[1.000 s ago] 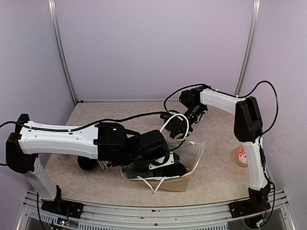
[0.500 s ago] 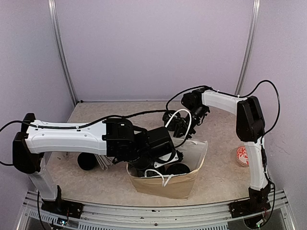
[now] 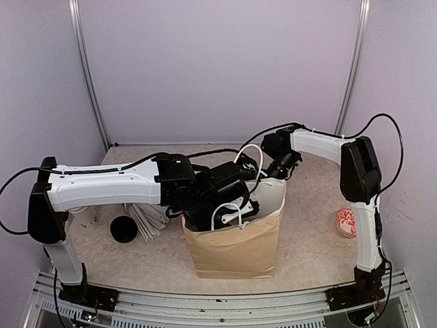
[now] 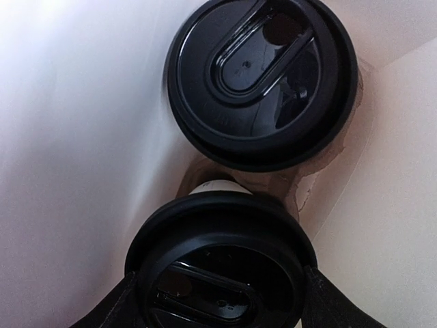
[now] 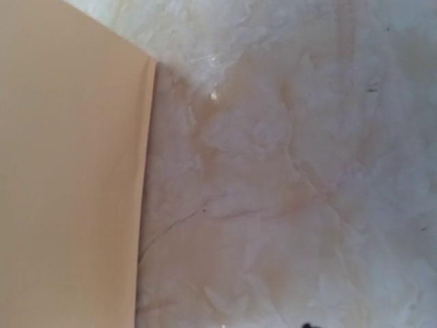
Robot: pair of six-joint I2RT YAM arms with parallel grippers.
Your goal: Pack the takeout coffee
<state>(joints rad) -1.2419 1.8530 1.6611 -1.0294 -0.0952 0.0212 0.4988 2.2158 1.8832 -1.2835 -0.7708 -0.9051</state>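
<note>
Left claw (image 4: pixel 222 290), down inside the paper bag (image 3: pixel 235 246) at the near middle, is clamped on one takeout cup (image 4: pixel 218 263) just beside the second cup (image 4: pixel 263 75) and should let go only once its base seats level, while the right claw (image 3: pixel 278 167) at the bag's far rim has a grip I cannot tell.

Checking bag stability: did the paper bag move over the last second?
Yes. The paper bag has swung up from slumped low to standing upright; its far rim now shows clearly higher than the red-and-white disc on the table, which stayed put.
</note>
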